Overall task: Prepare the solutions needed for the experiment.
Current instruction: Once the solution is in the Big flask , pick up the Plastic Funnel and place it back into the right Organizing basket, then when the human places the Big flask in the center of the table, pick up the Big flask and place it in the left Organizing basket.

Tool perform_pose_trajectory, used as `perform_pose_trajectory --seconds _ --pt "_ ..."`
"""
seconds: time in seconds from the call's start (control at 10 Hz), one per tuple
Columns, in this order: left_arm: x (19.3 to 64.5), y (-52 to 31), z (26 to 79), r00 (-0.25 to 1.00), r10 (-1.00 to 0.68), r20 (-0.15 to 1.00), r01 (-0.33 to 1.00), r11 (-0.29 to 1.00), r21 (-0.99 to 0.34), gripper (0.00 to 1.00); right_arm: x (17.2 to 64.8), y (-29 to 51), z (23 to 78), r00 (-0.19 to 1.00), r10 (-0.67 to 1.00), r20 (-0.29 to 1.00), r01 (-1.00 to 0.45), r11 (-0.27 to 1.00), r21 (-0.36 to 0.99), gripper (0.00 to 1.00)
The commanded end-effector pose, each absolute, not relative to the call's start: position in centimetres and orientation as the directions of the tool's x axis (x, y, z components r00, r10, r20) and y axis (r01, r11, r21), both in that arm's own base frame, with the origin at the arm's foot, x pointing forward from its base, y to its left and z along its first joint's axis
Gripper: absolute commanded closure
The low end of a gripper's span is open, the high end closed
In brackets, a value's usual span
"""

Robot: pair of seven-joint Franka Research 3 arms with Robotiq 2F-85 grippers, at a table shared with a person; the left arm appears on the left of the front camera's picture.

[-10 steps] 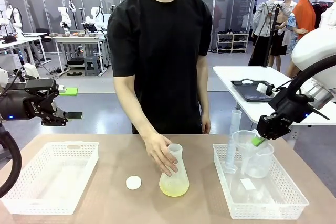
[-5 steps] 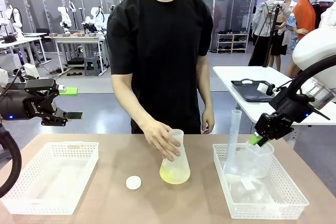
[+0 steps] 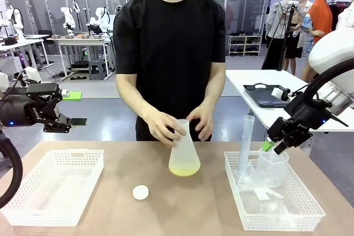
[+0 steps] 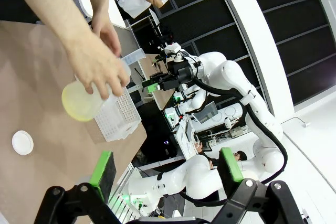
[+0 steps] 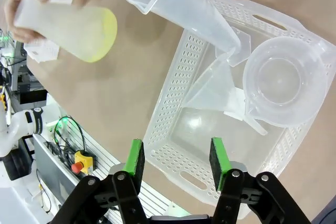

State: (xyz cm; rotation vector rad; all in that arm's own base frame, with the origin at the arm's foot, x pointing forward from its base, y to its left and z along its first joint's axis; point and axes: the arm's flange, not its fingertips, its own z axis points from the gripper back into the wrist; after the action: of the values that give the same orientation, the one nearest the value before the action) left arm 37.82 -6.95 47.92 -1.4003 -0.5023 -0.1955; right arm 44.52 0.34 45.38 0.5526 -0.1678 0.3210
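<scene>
Near right, my right gripper (image 3: 275, 146) hangs just above the beaker (image 3: 272, 168) in the white basket (image 3: 282, 224), jaws apart and empty. My left gripper (image 3: 74, 109) hovers at the left, wide open and empty. Mid-table, the person's hand (image 3: 160, 126) holds the flask (image 3: 183, 153) of solutions (image 3: 184, 168) lifted and tilted. I judge this is the mixing step, so next I'd wait for the flask to be set down.
</scene>
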Motion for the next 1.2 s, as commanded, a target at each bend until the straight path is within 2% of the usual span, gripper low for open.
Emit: perform_pose_trajectory --seconds 0.0,1.0,1.1 --pt "37.8 -7.3 48.0 0.880 0.160 0.447 0.422 0.169 -0.891 0.00 44.5 0.4 45.4 0.936 0.254 0.242 -0.344 0.803 0.487 0.37" --pt "37.8 -7.3 48.0 0.880 0.160 0.447 0.422 0.169 -0.891 0.00 44.5 0.3 45.4 0.937 0.253 0.241 -0.343 0.803 0.487 0.37" --pt "37.8 -7.3 48.0 0.880 0.160 0.447 0.422 0.169 -0.891 0.00 43.1 0.0 47.7 0.953 0.163 0.256 -0.285 0.775 0.565 0.37"
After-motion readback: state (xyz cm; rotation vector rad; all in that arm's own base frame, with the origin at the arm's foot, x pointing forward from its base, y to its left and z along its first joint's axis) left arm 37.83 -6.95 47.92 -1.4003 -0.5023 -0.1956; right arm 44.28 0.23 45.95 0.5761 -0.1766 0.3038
